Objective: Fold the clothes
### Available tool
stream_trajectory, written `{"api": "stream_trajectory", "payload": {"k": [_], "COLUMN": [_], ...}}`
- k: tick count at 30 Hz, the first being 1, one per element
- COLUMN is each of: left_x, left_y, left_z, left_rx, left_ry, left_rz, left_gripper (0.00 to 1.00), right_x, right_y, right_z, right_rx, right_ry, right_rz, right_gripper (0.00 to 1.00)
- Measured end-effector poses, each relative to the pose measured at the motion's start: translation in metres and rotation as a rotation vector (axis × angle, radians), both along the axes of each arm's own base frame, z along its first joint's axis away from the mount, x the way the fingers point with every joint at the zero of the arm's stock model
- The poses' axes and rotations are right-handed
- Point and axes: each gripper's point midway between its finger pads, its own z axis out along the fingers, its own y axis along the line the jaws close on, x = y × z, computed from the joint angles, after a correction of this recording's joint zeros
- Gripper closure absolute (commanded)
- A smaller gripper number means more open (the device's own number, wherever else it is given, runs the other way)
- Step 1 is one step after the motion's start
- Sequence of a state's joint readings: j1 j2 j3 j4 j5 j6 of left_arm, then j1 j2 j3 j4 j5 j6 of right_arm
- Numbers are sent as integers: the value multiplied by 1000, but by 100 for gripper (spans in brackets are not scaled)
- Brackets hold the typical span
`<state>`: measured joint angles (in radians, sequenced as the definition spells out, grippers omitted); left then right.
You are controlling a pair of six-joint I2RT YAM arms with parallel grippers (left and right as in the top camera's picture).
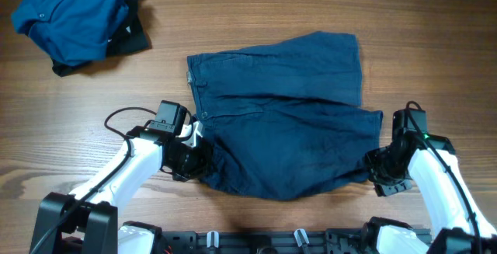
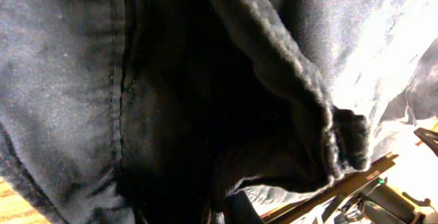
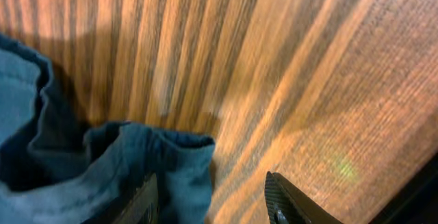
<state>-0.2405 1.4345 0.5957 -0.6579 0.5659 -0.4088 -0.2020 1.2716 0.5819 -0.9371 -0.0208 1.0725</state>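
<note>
Navy shorts [image 1: 287,122] lie spread across the middle of the wooden table [image 1: 435,29], with a blue shirt [image 1: 66,17] heaped at its far left corner. At the shorts' near-left edge the left gripper [image 1: 200,157] is clamped on the cloth. The right gripper [image 1: 374,168] sits at the near-right hem, jaws apart.

overhead: top-down, whole table [image 1: 435,21] | wrists: close on shorts [image 1: 287,122]
</note>
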Motion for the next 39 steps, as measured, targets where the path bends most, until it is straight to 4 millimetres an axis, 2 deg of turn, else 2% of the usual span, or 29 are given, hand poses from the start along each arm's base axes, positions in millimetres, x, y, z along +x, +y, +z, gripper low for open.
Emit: {"api": "stream_trajectory", "payload": {"k": [6,17,20,22,24,26,28,35,37,39], "left_x": [0,0,-1,-1,-1,-1,-1,-1,-2,-5], "left_y": [0,0,0,0,0,0,0,0,1,1], "left_z": [0,0,0,0,0,0,0,0,0,0], "left_rx": [0,0,1,1,1,1,1,1,3,6], "left_ry": [0,0,3,4,4,4,5,5,10,25], "left_rz": [0,0,0,0,0,0,0,0,0,0], "left_gripper": [94,94,94,94,94,94,94,96,96,96], "right_x": [12,13,13,14,16,24,29,29,27,17], "right_y": [-2,2,2,2,2,1,3,4,5,8], "right_z": [-6,-20,-20,-20,-20,-19,-19,-19,-18,-17], "right_rx": [-3,18,17,15,15,13,27,32,37,55], "right_ry": [-29,-79,-81,-83,-93,-125,-150,-150,-142,-98], "right_rz": [11,18,20,23,26,31,41,45,53,74], "right_gripper": [49,50,58,67,85,96,96,96,96,96]}}
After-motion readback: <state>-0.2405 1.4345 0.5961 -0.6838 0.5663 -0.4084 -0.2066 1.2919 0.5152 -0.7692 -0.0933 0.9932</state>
